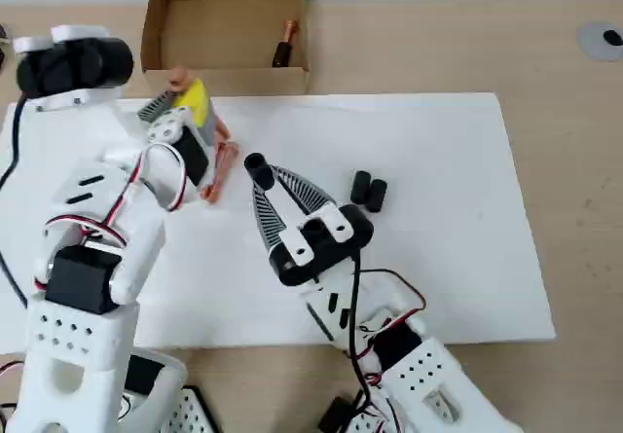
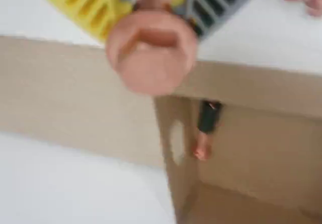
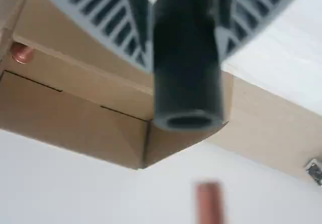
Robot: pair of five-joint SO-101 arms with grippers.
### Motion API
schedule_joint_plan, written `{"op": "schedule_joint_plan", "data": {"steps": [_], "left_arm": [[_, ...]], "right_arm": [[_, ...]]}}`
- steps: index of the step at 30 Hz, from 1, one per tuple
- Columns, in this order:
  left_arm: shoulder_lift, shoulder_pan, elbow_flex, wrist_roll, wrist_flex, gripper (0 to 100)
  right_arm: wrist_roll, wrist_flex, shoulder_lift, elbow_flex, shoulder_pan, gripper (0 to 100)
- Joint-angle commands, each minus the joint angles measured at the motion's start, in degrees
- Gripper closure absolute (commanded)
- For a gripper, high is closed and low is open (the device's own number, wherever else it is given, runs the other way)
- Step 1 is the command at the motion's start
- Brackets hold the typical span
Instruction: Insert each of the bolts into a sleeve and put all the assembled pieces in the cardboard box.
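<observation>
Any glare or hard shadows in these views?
High view: even light, no glare on the mat, only soft shadows. Left wrist view: bolt evenly lit, inside of the box slightly darker. Right wrist view: no glare on the sleeve, its bore dark.

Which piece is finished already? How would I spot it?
Look for the cardboard box at the far edge of the white mat. Inside it, by the right wall in the high view, lies one assembled piece. It alone is copper at one end and black at the other; the loose bolts are all copper, the loose sleeves all black.
</observation>
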Motion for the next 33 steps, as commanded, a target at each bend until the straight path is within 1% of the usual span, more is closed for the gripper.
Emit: {"op": "schedule_joint_plan", "data": {"steps": [1, 5, 13, 26, 33], "left_arm": [[0.0, 3.0, -3.8, 1.8, 0.4, 99], [0.0, 4.7, -2.2, 2.2, 0.4, 99], [-0.2, 4.4, 0.9, 1.8, 0.4, 99], [-0.5, 4.4, 0.6, 1.8, 0.5, 99], [-0.5, 4.4, -4.1, 1.8, 5.6, 99]], "right_arm": [[-0.6, 0.1, -1.3, 0.1, -0.9, 98.8], [-0.6, 0.1, -1.3, 0.1, -0.7, 98.8], [-0.5, 0.1, -1.3, 0.1, -0.8, 98.8], [-0.5, 0.0, -1.3, 0.1, -0.7, 98.8], [-0.4, 0.1, -1.3, 0.1, -0.7, 98.8]]}}
